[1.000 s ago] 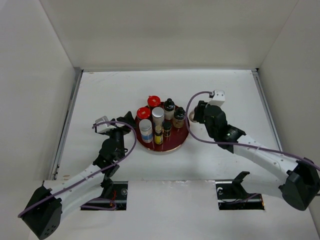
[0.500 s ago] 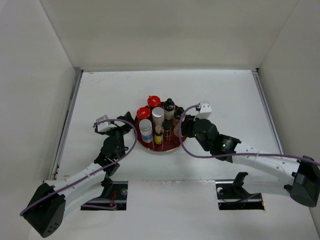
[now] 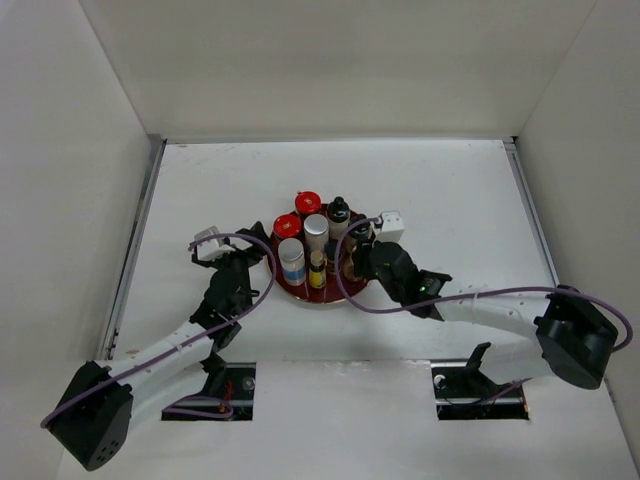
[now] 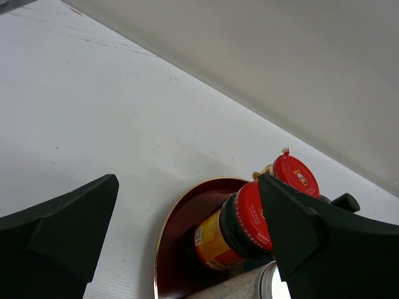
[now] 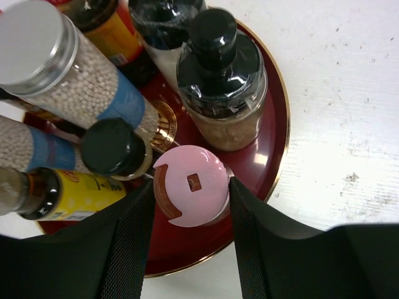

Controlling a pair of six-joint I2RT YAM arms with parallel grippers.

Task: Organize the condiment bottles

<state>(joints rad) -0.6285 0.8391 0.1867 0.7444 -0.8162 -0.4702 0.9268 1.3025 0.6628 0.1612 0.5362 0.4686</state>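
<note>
Pink-capped bottle (image 5: 191, 185) stood upright, long axis vertical, on the near edge of the dark red tray (image 5: 277, 146). It was pinched at its cap by the right gripper (image 5: 191, 194), whose pads pressed both sides. Just beyond, nearly touching, crowded a small black-capped bottle (image 5: 115, 147) and a bigger black-capped jar (image 5: 221, 81), so letting go and backing straight out looked safest. Farther across the tray, the left gripper (image 4: 188, 187) gaped wide, empty, facing a red-lidded jar (image 4: 240, 224).
</note>
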